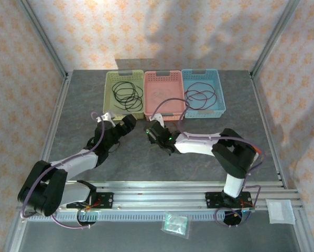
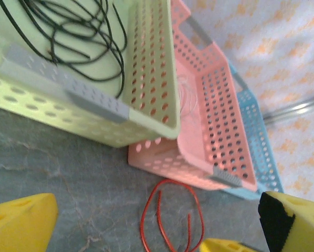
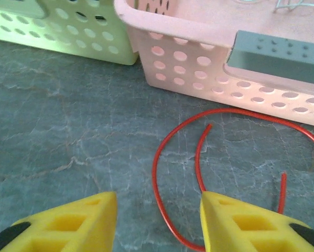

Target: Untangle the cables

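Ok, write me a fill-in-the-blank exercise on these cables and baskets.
1. The left-hand basket, holding the black cables, is ____.
2. The right-hand basket, holding the dark red cables, is ____.
3. The loose cable on the table before the pink basket is ____.
4. The left claw stands ____.
Missing: green, blue, red, open.

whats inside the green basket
Several thin black cable loops lie overlapping on the floor of the yellow-green basket. Where they cross, the lower strands are covered, so how many loops there are cannot be told.
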